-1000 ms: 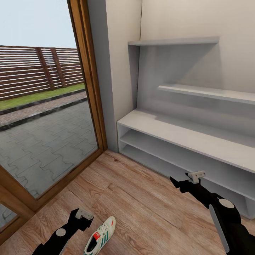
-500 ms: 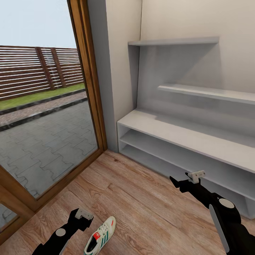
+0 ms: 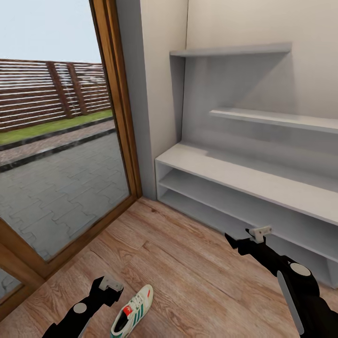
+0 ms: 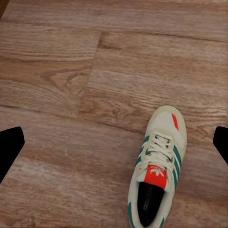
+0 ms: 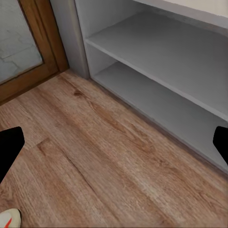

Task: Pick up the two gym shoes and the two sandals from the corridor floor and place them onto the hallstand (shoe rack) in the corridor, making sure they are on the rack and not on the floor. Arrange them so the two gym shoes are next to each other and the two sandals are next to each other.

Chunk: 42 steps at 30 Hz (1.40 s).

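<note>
While one gym shoe (image 3: 132, 312) lies on the corridor floor (image 3: 188, 277) at lower left, the left gripper (image 3: 109, 287), jaws spread and empty, hovers beside it; right gripper (image 3: 241, 243) likewise released. Light, soft-sided: probably best pinched at the collar.

Shoe (image 4: 158, 166): cream-white upper, green side stripes, white laces, red-orange tongue patch and a red-orange mark near the toe, black inside. Floor (image 3: 188, 277): light brown planks with darker grain and knots; rack (image 3: 244, 176): pale grey-white all over, shelves a shade darker in shadow; door frame (image 3: 119, 103): warm mid-brown wood. Outside, grey interlocking paving (image 3: 56, 188), a green grass strip (image 3: 51, 126), a brown slatted fence (image 3: 47, 91); both arms black with pale grey fittings.
</note>
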Motion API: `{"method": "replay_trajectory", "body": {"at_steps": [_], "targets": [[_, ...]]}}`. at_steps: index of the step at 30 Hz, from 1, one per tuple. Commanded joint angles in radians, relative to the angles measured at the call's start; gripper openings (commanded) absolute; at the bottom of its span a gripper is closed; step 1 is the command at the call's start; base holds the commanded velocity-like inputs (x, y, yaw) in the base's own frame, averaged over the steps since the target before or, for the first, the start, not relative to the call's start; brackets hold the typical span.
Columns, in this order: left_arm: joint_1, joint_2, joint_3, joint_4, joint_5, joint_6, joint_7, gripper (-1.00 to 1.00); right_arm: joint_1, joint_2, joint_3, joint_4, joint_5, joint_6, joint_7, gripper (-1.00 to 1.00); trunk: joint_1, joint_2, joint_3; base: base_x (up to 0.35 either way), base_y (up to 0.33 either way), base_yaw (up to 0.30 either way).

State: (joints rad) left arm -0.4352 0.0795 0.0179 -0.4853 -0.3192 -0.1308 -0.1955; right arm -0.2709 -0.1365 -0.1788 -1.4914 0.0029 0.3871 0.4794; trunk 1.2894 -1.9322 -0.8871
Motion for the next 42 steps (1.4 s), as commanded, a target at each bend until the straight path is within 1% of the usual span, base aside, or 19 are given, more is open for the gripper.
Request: {"method": "replay_trajectory", "body": {"at_steps": [1,11,42], "targets": [[0.0,0.0,0.002,0.0,-0.008,-0.004,-0.003,1.0,-0.001,0.0,-0.001,-0.001,0.0,0.007,0.005,1.0,0.004,-0.008,-0.004,0.0,0.0,0.0],[0.0,0.0,0.002,0.001,-0.008,-0.004,-0.003,1.0,-0.001,0.0,-0.001,-0.001,0.0,0.008,0.005,1.0,0.042,-0.078,-0.044,0.0,0.0,0.0],[0.0,0.0,-0.005,0.008,-0.008,-0.004,-0.006,1.0,-0.001,0.0,-0.001,-0.003,0.0,0.009,0.005,1.0,0.161,-0.295,-0.189,0.0,0.0,0.0]]}}
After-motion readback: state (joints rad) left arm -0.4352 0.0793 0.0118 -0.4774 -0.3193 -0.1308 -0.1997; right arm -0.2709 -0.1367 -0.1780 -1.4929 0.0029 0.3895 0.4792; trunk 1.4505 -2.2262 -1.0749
